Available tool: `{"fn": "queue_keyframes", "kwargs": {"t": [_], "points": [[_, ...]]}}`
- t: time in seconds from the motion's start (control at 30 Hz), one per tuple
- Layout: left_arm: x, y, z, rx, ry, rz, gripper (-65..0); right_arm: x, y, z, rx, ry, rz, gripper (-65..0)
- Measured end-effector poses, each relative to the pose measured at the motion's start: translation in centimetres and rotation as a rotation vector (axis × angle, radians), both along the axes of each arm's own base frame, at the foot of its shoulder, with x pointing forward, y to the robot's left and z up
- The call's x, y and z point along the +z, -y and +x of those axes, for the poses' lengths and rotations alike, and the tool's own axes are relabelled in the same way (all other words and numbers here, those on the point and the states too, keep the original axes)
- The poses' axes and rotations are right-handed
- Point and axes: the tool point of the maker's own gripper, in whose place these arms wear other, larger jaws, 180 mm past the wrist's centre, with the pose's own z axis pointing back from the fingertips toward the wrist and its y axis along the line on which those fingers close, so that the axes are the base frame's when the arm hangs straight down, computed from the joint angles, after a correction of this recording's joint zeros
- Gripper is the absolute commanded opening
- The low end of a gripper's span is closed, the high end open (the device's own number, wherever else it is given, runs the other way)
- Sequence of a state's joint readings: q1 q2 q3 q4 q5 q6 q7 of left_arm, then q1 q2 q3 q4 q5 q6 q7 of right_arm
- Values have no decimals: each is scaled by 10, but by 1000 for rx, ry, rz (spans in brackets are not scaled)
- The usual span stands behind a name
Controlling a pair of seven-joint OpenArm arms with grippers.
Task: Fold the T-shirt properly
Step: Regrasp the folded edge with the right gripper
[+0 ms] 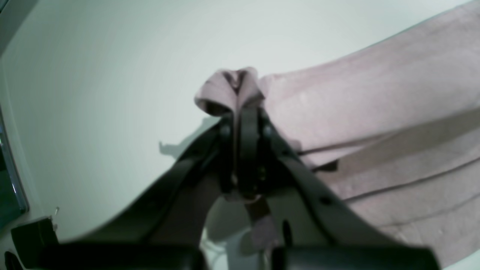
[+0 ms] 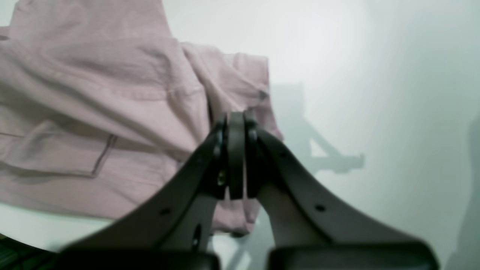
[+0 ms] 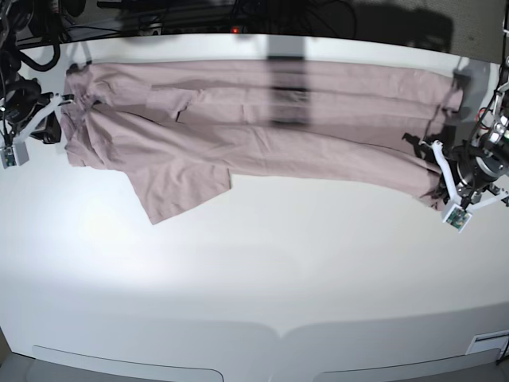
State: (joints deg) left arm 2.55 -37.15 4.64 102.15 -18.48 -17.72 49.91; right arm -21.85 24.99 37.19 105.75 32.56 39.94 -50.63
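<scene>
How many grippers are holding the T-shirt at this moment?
1. The left gripper is shut on the T-shirt's end at the base view's right; the right gripper is shut but empty, near the end at that view's left.

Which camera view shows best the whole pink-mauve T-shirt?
The base view: the thin pink-mauve T-shirt lies stretched across the white table. Each wrist view shows only one end, pinched in the left gripper but not in the right gripper.
</scene>
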Motion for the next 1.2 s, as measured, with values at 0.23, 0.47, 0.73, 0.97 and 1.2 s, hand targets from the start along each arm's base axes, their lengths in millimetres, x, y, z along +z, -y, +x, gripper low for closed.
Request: {"fn": "queue_keyframes", "kwargs": {"t": [0.23, 0.47, 0.73, 0.97, 1.2], "points": [[-10, 0, -12, 0, -35, 2, -650, -2, 0, -3, 0, -21, 4, -560], [-9, 1, -10, -1, -27, -2, -650, 8, -7, 16, 24, 97, 13, -378], [-9, 1, -10, -1, -27, -4, -650, -39, -34, 46, 113, -27, -5, -378], [-9, 1, -10, -1, -27, -5, -650, -79, -46, 44, 143, -217, 20, -379], [-9, 1, -10, -1, -28, -4, -650, -78, -48, 45, 143, -213, 40, -576]]}}
